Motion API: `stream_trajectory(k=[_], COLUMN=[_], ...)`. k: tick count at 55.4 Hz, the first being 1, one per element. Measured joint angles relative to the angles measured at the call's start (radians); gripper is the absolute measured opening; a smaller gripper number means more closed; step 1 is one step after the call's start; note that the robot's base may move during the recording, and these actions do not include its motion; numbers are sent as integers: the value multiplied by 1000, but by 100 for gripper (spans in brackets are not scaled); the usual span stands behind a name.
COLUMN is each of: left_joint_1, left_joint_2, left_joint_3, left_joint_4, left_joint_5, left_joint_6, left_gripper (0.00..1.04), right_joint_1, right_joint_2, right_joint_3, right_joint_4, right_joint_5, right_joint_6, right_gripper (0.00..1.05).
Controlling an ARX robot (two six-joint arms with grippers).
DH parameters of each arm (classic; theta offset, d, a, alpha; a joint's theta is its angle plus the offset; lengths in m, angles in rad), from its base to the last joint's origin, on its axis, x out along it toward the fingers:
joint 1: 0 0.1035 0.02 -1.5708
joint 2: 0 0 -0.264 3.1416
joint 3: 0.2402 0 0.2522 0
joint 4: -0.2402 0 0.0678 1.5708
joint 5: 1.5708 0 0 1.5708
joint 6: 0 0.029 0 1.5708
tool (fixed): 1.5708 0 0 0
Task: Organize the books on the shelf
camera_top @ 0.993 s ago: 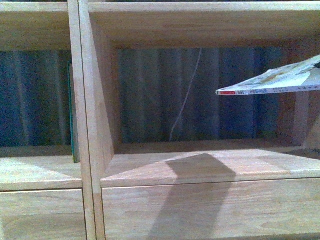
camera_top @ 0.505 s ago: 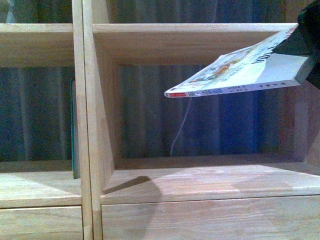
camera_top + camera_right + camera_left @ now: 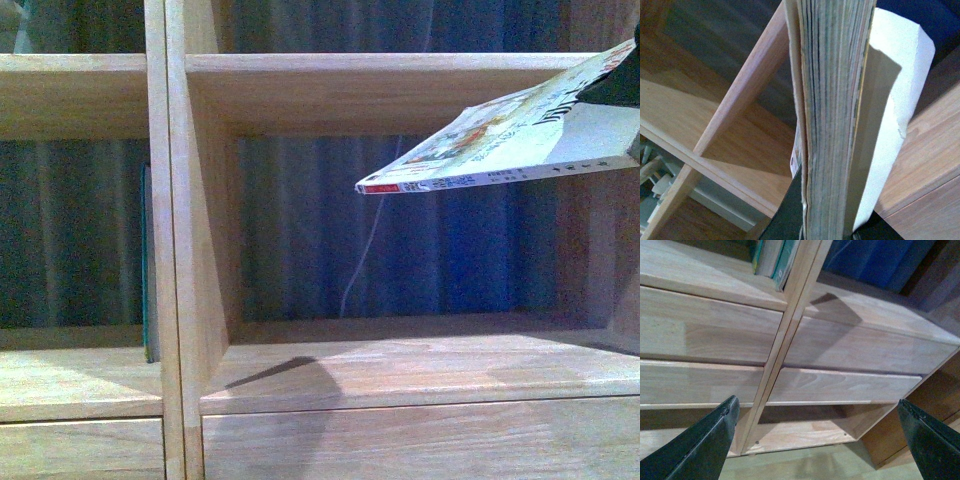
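Observation:
The pale paperback book hangs tilted in front of the right cubby of the light-wood shelf, its red-topped spine end pointing left and down. My right gripper is shut on its far right end, mostly out of frame. In the right wrist view the book's page edge runs between the dark fingers. A slim dark-green book stands upright in the left cubby against the divider; it also shows in the left wrist view. My left gripper is open and empty, low before the drawer fronts.
The divider post separates the two columns. A thin white cord hangs behind the open back, against blue curtain. A darker brown cabinet stands beside the shelf's lower right. The floor lies below the short legs.
The paperback has come in from the right and risen; in the last half second it drew back slightly to the right. The view has risen, showing more above the upper shelf board.

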Motion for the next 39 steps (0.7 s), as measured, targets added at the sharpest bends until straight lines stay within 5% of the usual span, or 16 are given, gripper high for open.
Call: stream_trajectory(k=[14, 22, 39], left_joint_1=[-183, -346, -554], left_joint_2=[259, 344, 441], left_joint_3=[204, 221, 257], left_joint_4=[67, 277, 585], left_joint_5=[59, 84, -45], left_joint_6=[-219, -476, -786], left_gripper=[97, 97, 97], right_joint_1=[26, 52, 129], right_joint_2=[40, 76, 99], right_joint_3=[33, 87, 155], right_joint_4=[10, 12, 21], right_joint_5=[-18, -31, -45], right_joint_6=[27, 50, 64], right_gripper=[7, 7, 7])
